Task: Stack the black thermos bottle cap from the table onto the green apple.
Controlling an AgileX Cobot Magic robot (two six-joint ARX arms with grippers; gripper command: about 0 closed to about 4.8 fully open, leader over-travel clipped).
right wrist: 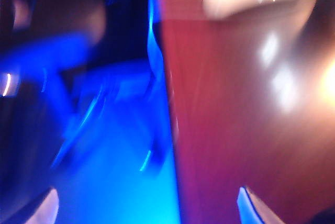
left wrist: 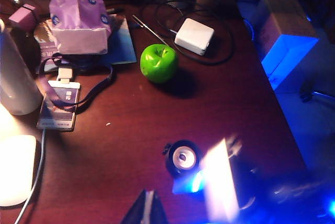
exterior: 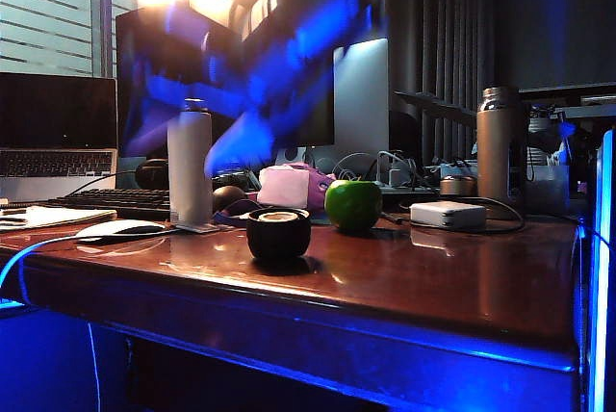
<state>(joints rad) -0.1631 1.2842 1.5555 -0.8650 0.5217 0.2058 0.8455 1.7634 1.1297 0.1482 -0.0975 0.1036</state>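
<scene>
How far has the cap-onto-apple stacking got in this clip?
Nothing is done: the black thermos bottle cap stands on the table, apart from the green apple. The open right hand blurs over the table edge; the left hand hangs above. Gripping, lifting and placing remain.

White thermos (exterior: 190,167), white charger (exterior: 448,215), pink pouch (exterior: 294,187), lanyard badge (left wrist: 58,105)

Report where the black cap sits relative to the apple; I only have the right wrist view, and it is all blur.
Observer: The black thermos bottle cap stands open side up on the table, apart from the green apple.
Operator: Check the apple's top.
Observer: Bare; nothing rests on it.
Operator: Give me the grippers.
Observer: Your right gripper is open over the table's edge; the left gripper hangs above the table, clear of the cap, jaws shut.
</scene>
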